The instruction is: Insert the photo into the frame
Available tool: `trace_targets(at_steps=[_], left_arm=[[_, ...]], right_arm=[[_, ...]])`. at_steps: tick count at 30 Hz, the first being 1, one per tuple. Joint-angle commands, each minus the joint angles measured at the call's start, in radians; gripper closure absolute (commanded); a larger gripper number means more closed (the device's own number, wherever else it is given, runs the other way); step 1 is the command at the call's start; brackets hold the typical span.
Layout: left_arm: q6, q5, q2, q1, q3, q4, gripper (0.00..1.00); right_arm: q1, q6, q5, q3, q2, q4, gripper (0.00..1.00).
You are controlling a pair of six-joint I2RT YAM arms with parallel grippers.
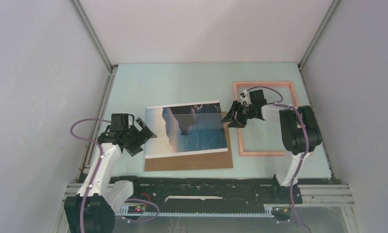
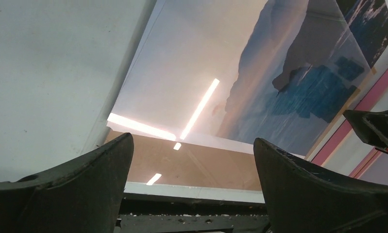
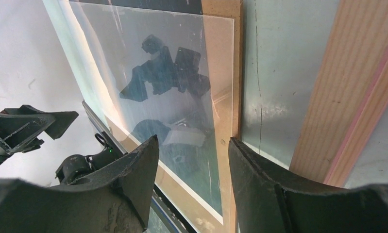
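handling the photo (image 1: 187,128) calls for a light touch: expect a thin, limp paper print that weighs next to nothing, creases under a hard pinch and slides easily on a smooth face. it lies flat mid-table (image 1: 182,80), picture side up, on a plain brown cardboard sheet (image 1: 189,163) whose near and right edges stick out past it. it is just left of the frame (image 1: 262,153) and not in it. a clear glossy pane (image 3: 182,58) appears to rest over most of the print, throwing back the ceiling lights. judge it hard and slick, so your fingers would skate on it. your best hold is likely the white border along a free edge, since the flat middle gives the fingers nothing to close on. the left gripper (image 2: 193,141) sits at the print's left edge, jaws spread wide and empty. the right gripper (image 3: 193,143) hovers at the right edge, jaws partly spread to either side of the pane's and cardboard's edge, pinching nothing that you can see. the frame is a thin salmon-pink rectangle lying flat under the right arm. it looks stiff, shows pale wood grain in the right wrist view, and the table shows through its middle. the cardboard looks matt and rigid.
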Motion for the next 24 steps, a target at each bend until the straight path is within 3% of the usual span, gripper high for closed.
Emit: trace_targets(at_steps=[1, 8, 15, 24], left_arm=[[0.025, -0.023, 0.036, -0.023, 0.011, 0.062, 0.00], [0.086, -0.314, 0.114, -0.023, 0.045, 0.078, 0.00], [0.042, -0.215, 0.187, -0.023, -0.029, 0.126, 0.00], [-0.130, -0.235, 0.165, -0.097, -0.073, -0.015, 0.00]], right_arm=[[0.007, -0.029, 0.018, 0.023, -0.013, -0.020, 0.36], [-0.005, -0.045, 0.075, 0.005, -0.061, -0.038, 0.30], [-0.005, -0.053, 0.090, 0.004, -0.095, -0.052, 0.26], [-0.012, -0.053, 0.087, 0.001, -0.114, -0.059, 0.24]])
